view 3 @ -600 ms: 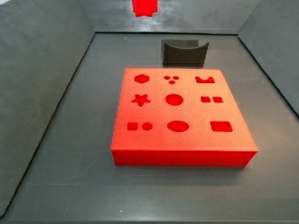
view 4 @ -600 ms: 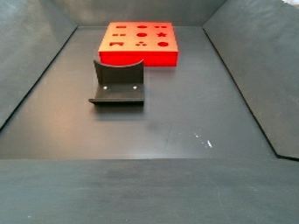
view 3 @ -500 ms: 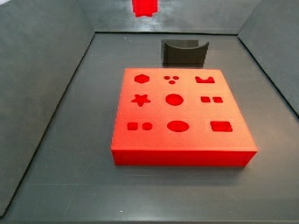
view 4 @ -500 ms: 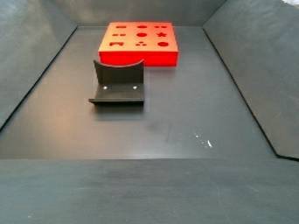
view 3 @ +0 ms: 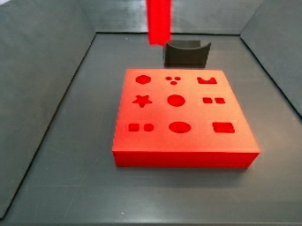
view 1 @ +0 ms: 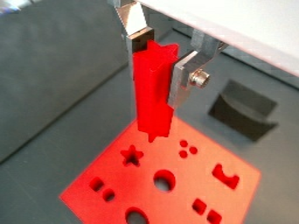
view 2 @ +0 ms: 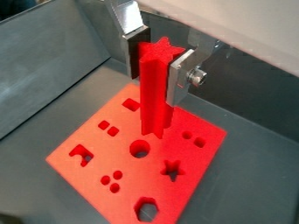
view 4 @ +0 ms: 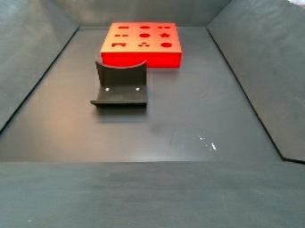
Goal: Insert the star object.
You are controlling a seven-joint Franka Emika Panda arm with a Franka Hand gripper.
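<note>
While the hand (view 1: 158,59) hangs above the red block (view 1: 163,179), its two silver fingers (view 2: 181,74) are clamped on the upper end of the star object (view 1: 152,92), a long bright-red peg held upright with its lower end clear of the block, as both wrist views confirm. In a side view the star object (view 3: 158,19) shows at the upper edge of the frame, above the far part of the desk (view 3: 71,168), near the fixture (view 3: 186,52); the hand itself is out of that frame. The red block (view 3: 183,117) lies flat on the desk, its top face carrying shaped holes, among them a star-shaped hole (view 3: 141,101) on the side toward the left wall. The fixture (view 4: 120,83) stands on the desk floor just beside one edge of the red block (view 4: 143,43), not touching it as far as can be judged.
</note>
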